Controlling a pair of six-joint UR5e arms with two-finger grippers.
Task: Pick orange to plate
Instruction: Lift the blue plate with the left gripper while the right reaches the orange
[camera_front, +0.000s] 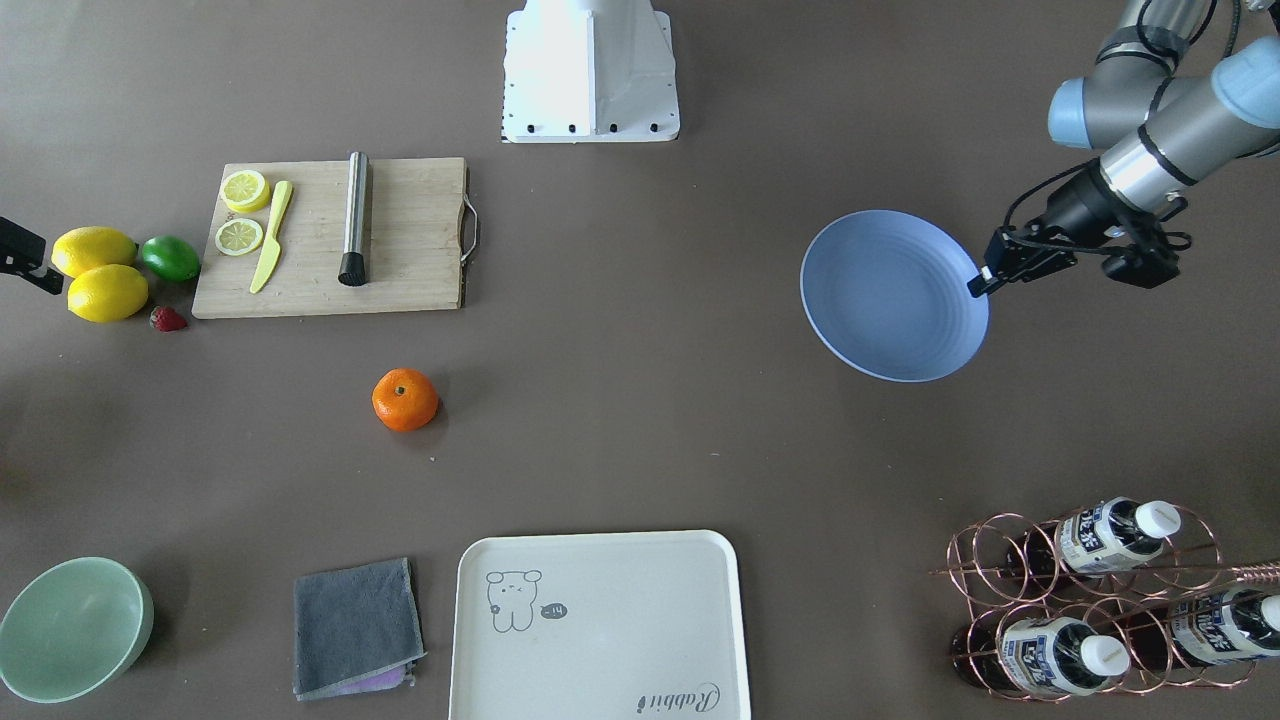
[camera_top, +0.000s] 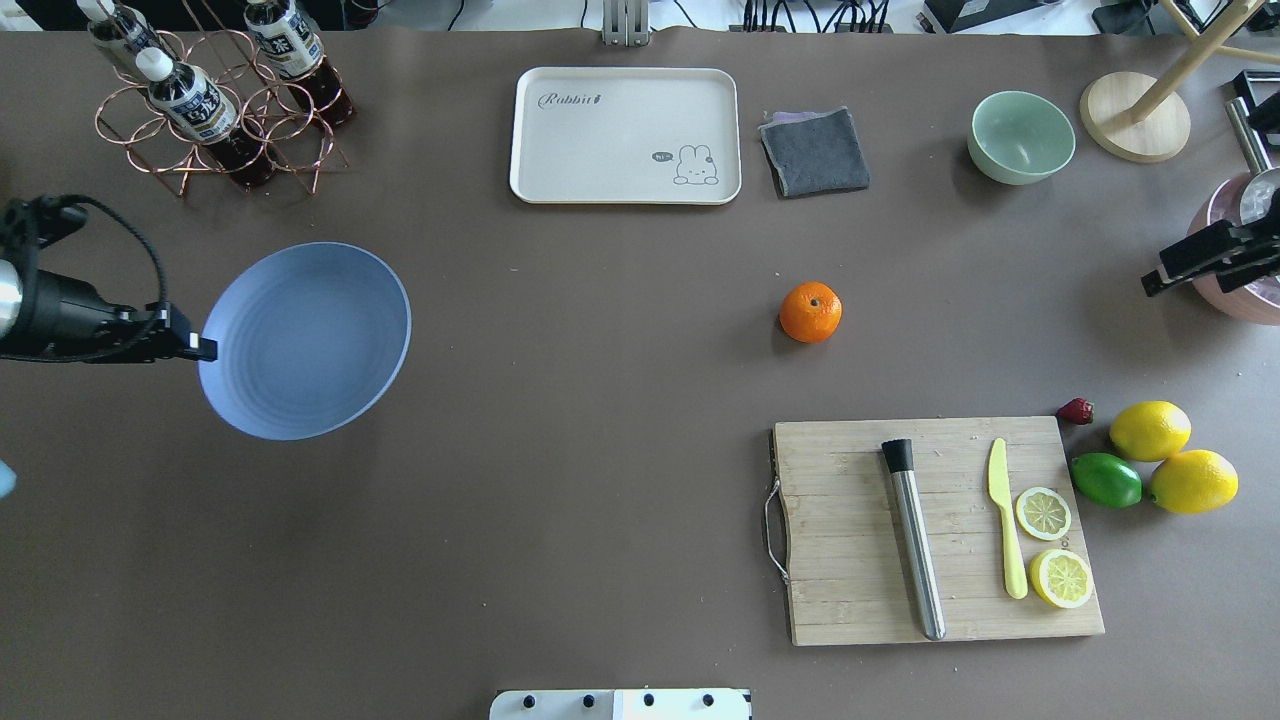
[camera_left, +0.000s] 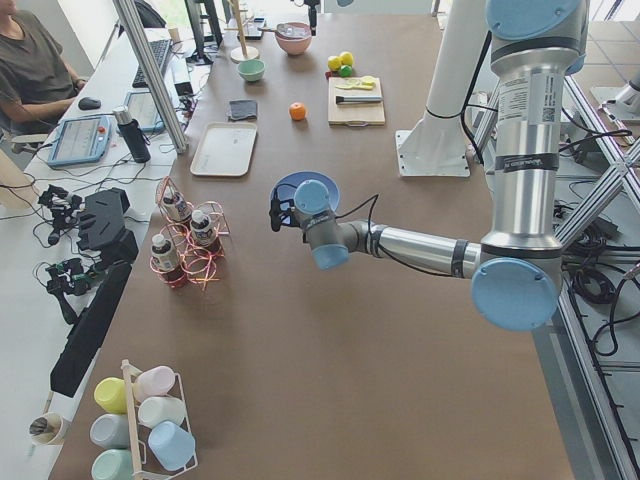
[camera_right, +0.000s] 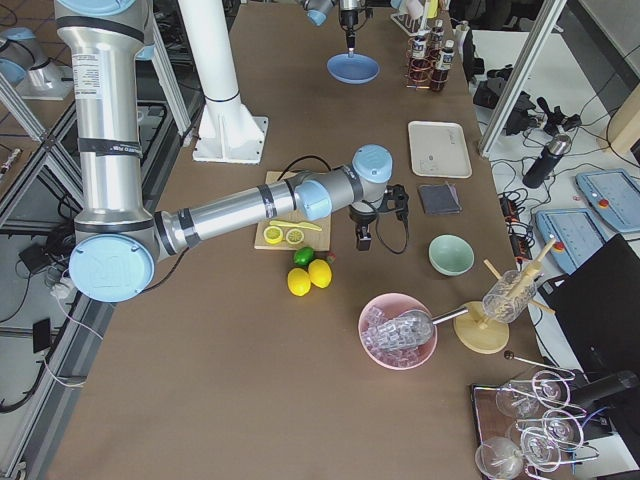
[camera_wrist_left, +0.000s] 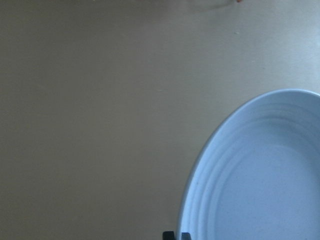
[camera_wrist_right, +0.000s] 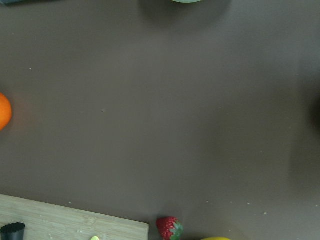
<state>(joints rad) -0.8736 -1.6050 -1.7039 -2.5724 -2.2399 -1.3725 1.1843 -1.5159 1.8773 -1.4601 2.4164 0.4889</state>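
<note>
Left hand (camera_top: 198, 349) pinches the rim of the blue plate (camera_top: 305, 340) at the overhead frame's left. Right hand (camera_top: 1160, 280) is at the right edge; open or closed, I cannot tell. The orange (camera_top: 811, 312) sits centre-right on the worktop (camera_top: 600, 450), well apart from both. Best approach is probably fingers straddling its widest part.

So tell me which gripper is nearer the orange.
Right. The right gripper hangs at the table's right end, apart from the orange; the left gripper is farther, clamped on the plate's rim.
</note>
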